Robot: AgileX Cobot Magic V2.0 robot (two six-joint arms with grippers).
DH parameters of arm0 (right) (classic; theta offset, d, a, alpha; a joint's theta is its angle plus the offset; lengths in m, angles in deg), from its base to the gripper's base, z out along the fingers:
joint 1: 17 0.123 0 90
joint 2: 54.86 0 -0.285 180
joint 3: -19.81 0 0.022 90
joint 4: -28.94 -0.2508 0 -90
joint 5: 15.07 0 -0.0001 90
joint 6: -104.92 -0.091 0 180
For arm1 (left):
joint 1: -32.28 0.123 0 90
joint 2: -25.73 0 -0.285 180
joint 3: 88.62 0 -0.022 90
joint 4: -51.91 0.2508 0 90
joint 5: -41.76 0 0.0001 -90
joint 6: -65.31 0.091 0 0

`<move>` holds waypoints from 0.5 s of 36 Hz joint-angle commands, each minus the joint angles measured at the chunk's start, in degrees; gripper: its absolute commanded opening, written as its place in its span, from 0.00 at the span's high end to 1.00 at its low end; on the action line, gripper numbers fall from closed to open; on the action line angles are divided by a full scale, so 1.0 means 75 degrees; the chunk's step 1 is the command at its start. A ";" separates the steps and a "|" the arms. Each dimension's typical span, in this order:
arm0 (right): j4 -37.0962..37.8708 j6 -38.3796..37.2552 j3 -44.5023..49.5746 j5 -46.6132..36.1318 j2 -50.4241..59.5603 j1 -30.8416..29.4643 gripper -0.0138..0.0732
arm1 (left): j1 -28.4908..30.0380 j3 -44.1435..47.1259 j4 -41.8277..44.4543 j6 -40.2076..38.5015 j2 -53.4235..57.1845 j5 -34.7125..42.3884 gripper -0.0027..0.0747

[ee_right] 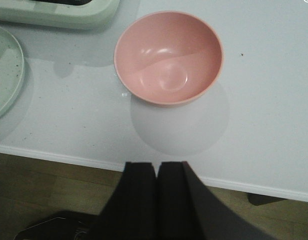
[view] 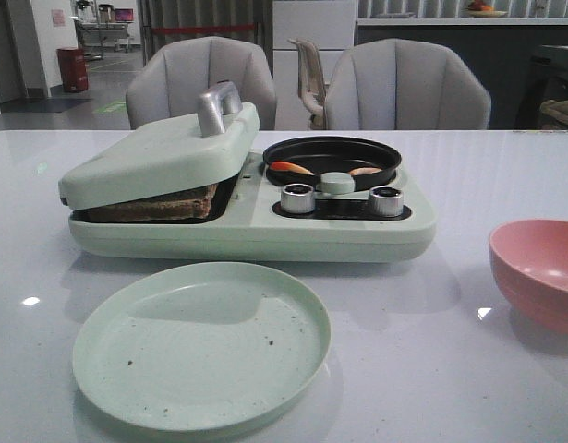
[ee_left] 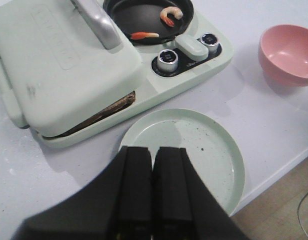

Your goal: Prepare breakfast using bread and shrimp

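A pale green breakfast maker [view: 256,221] sits at the centre of the front view on the white table [view: 431,369]. Its hinged lid [view: 154,157], with a silver handle [view: 217,106], rests tilted on the bread [view: 154,205], whose dark crust edge shows in the gap at the left of the appliance. To the right of the lid, the black round pan [view: 332,159] holds the shrimp: an orange-red piece [view: 290,168] at the pan's left and a pale pinkish piece [view: 364,171] at its right, well apart. Two silver knobs [view: 297,197] stand in front of the pan.

A pale green plate [view: 200,346] with dark crumbs lies in the lower left centre, just in front of the appliance. A pink bowl [view: 539,272] sits at the right edge.

In the left wrist view, the left gripper [ee_left: 152,195] hangs above the plate's near edge, fingers pressed together, grasping nothing. In the right wrist view, the right gripper [ee_right: 157,200] hangs over the table edge near the bowl, likewise closed and empty.
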 commanded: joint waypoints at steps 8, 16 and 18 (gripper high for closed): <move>-0.0038 0.0071 -0.0191 -0.0527 -0.0019 -0.0015 0.80 | 0.0425 -0.0216 -0.0049 -0.0196 0.0073 0.0408 0.84; -0.0038 0.0071 -0.0191 -0.0527 -0.0019 -0.0015 0.80 | 0.0425 -0.0216 -0.0049 -0.0196 0.0073 0.0408 0.84; -0.0038 0.0071 -0.0191 -0.0527 -0.0019 -0.0015 0.80 | 0.0425 -0.0216 -0.0049 -0.0196 0.0073 0.0408 0.84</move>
